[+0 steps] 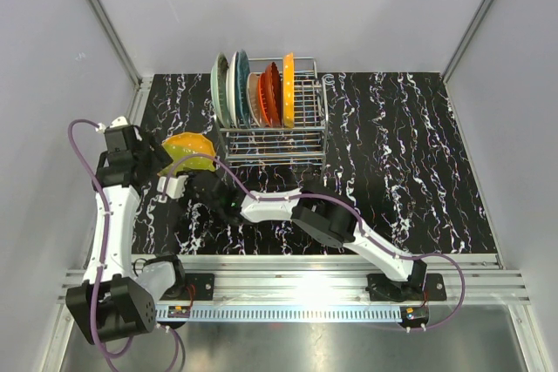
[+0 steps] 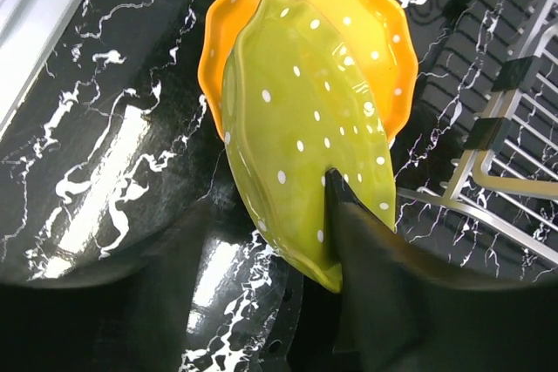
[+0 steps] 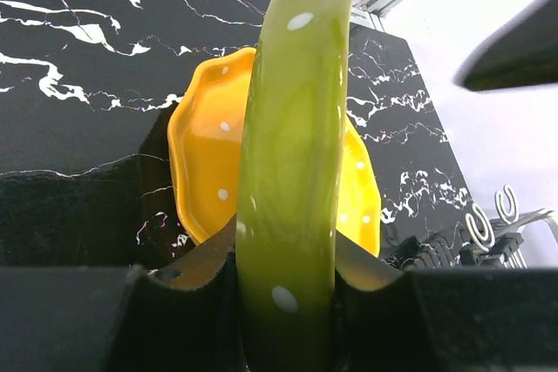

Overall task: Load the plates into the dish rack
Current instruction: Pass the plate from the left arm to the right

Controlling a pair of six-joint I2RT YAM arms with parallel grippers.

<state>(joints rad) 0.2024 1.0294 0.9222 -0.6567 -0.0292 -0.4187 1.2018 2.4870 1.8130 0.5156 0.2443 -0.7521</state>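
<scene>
The right arm's jaws are closed on the rim of the yellow-green plate, holding it on edge above the orange plate on the surface, left of the dish rack. With only a rim pinch, it could pivot, slip or strike the orange plate. Whether the two plates touch is hidden. The left arm's jaws are open.

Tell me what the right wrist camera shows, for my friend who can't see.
A yellow-green plate with white dots stands on edge, pinched between the two dark fingers of the right gripper. Behind it an orange dotted plate lies on the black marbled table, with a bit of the wire rack at lower right.
</scene>
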